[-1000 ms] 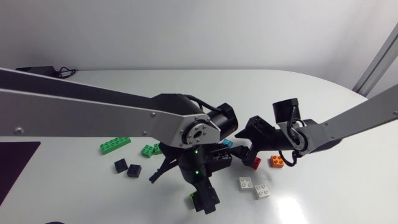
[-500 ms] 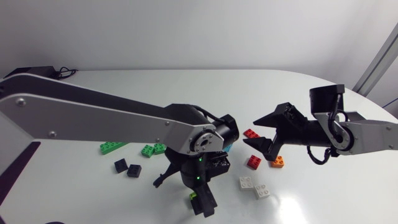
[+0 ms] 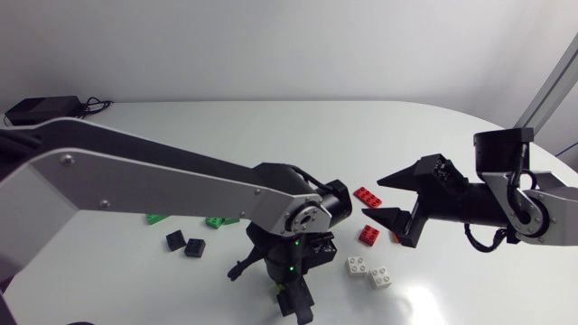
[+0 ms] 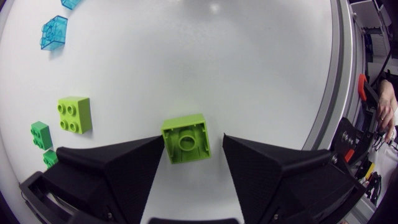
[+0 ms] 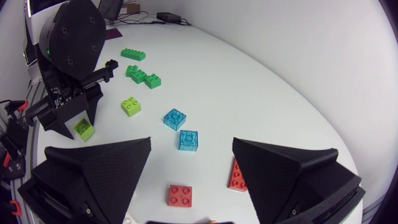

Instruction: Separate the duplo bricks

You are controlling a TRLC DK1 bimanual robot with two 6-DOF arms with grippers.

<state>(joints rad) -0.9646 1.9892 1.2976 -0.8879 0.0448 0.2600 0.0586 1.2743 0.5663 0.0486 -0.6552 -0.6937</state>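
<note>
Left pincer [image 4: 193,138]: spread wide, gripping nothing. Lime brick [image 4: 185,138]: studs down on tabletop [image 4: 249,62], directly between left fingers; square, no long axis. Right pincer [image 5: 191,146]: agape, empty, above red brick [image 5: 180,195], well apart. Nearer: left.
</note>
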